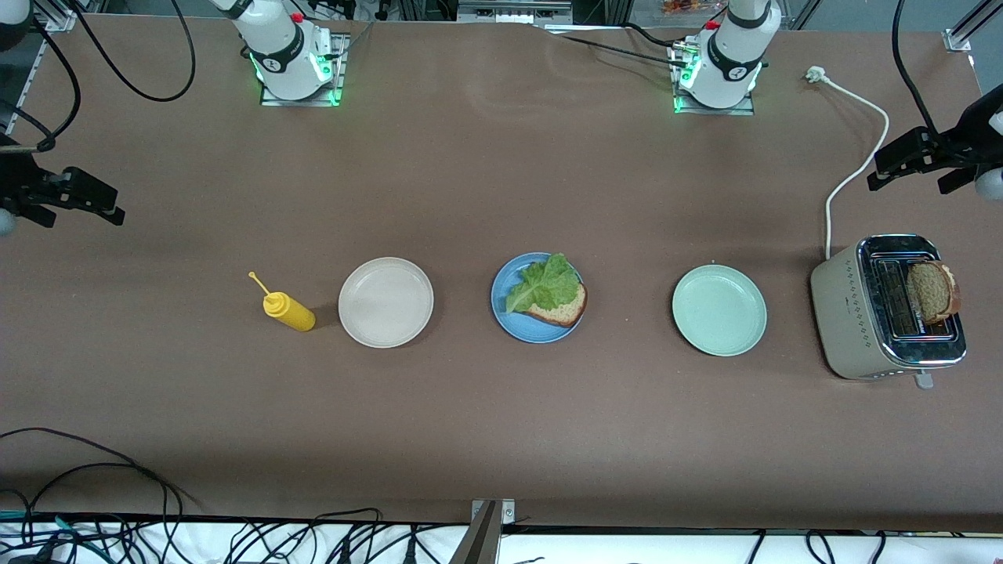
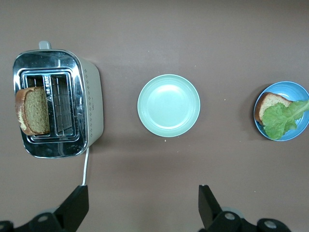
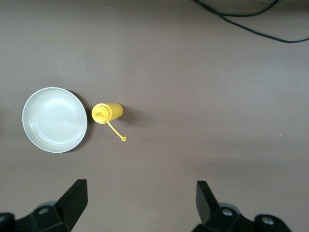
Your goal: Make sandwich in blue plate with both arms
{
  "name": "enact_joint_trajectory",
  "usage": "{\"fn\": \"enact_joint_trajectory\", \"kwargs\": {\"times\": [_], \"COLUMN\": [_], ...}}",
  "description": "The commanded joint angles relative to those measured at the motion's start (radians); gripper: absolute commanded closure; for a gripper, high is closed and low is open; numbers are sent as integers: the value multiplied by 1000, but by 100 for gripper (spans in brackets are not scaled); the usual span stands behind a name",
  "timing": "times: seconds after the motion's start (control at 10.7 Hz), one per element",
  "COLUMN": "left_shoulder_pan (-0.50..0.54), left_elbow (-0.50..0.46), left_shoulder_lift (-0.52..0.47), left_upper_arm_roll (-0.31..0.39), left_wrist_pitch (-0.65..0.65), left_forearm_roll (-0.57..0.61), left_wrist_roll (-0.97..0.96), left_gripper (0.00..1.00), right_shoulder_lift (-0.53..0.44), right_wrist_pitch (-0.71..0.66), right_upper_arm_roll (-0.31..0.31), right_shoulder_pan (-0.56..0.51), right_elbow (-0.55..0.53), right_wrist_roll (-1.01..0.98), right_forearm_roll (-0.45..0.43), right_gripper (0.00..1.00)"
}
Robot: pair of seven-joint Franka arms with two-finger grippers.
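Observation:
The blue plate point(image 1: 523, 326) point(image 2: 295, 90) lies mid-table. On it rests one brown bread slice point(image 1: 563, 310) point(image 2: 270, 102) with a ruffled lettuce leaf point(image 1: 542, 283) point(image 2: 282, 119) on top. A second bread slice point(image 1: 932, 291) point(image 2: 35, 110) stands up out of a slot of the toaster point(image 1: 848, 313) point(image 2: 92, 107) at the left arm's end of the table. My left gripper point(image 1: 913, 166) point(image 2: 143, 191) hangs open and empty over bare table beside the toaster. The right gripper point(image 1: 78, 196) point(image 3: 141, 186) hangs open and empty over the right arm's end of the table.
An empty pale green plate point(image 1: 719, 310) point(image 2: 168, 105) lies between the blue plate and the toaster. Toward the right arm's end sit an empty beige plate point(image 1: 385, 301) point(image 3: 54, 119) and a yellow squeeze bottle point(image 1: 290, 311) point(image 3: 107, 112). The toaster's white cord point(image 1: 862, 157) trails toward the left arm's base.

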Motion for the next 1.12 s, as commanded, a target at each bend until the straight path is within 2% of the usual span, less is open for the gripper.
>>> {"fn": "enact_joint_trajectory", "kwargs": {"times": [0.0, 0.84, 1.02], "left_shoulder_pan": [14, 26, 92], "left_elbow": [13, 13, 15], "left_shoulder_lift": [-2, 7, 50], "left_upper_arm_roll": [1, 1, 0], "left_wrist_pitch": [-21, -27, -18], "left_forearm_roll": [-9, -7, -12], "left_wrist_roll": [16, 30, 79], "left_gripper": [0, 0, 0], "right_shoulder_lift": [10, 22, 22], "right_wrist_pitch": [-3, -3, -3], "right_upper_arm_roll": [4, 1, 1], "right_shoulder_pan": [-4, -7, -8], "right_elbow": [26, 26, 26], "right_wrist_roll": [-9, -5, -5], "right_forearm_roll": [-3, 1, 3], "right_gripper": [0, 0, 0]}}
